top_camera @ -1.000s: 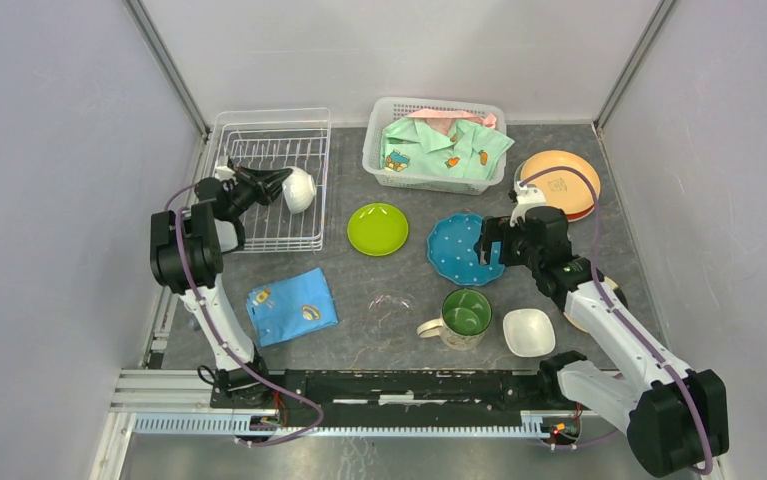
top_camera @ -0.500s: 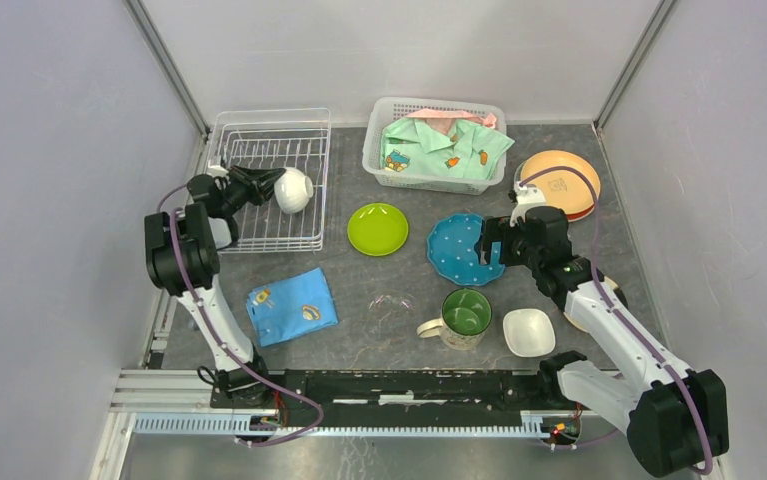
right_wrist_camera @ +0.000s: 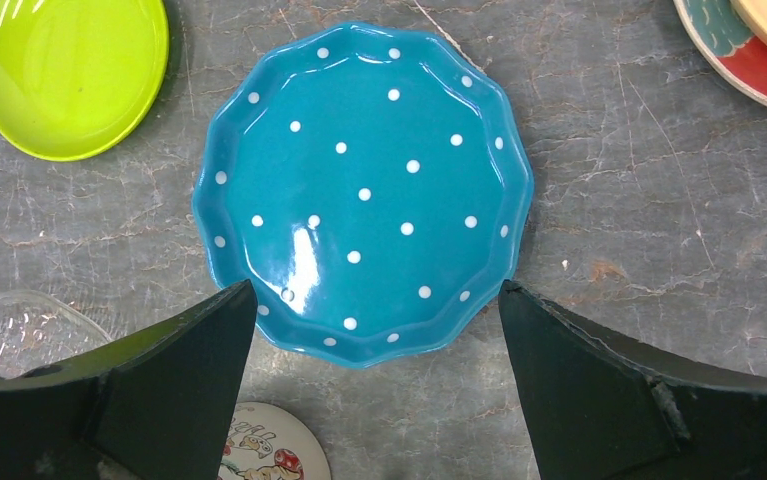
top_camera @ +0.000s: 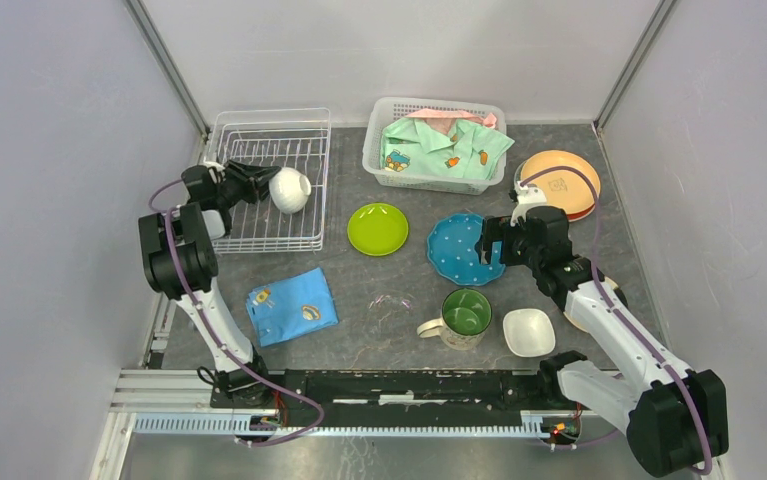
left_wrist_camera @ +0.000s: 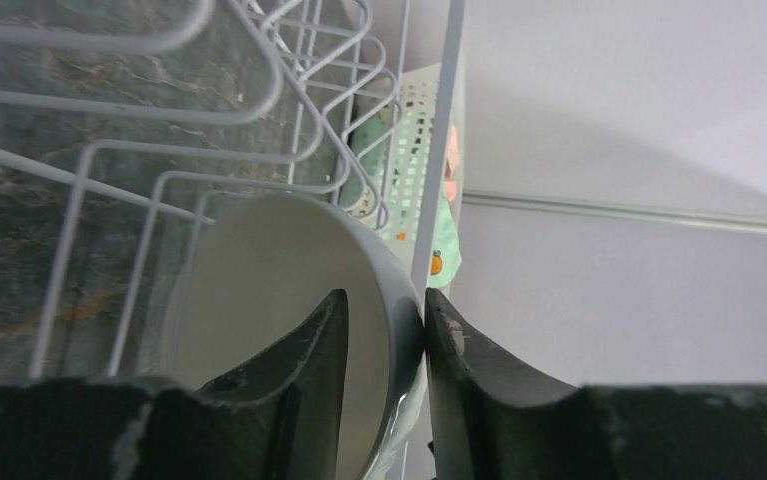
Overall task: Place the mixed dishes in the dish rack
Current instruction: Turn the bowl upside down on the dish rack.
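Observation:
My left gripper point(top_camera: 262, 183) reaches over the white wire dish rack point(top_camera: 269, 116) and is shut on the rim of a white bowl point(top_camera: 290, 189), which is tipped on its side among the tines. In the left wrist view one finger is inside the bowl point(left_wrist_camera: 259, 310) and the other outside, with the gripper point(left_wrist_camera: 387, 320) pinching the wall. My right gripper point(top_camera: 486, 250) is open and empty, hovering over the near edge of the blue dotted scalloped plate point(top_camera: 456, 250). In the right wrist view the plate point(right_wrist_camera: 364, 190) lies flat between the spread fingers of the gripper point(right_wrist_camera: 374, 290).
On the table are a lime-green plate point(top_camera: 378, 229), a green-lined beige mug point(top_camera: 464, 315), a small white bowl point(top_camera: 528, 332), stacked orange and red plates point(top_camera: 559, 183), a clear glass dish point(top_camera: 391, 303) and a folded blue cloth point(top_camera: 292, 305). A white basket with green clothing point(top_camera: 434, 145) stands at the back.
My left gripper has swung left and slightly back over the rack, carrying the white bowl with it. The right arm has not moved.

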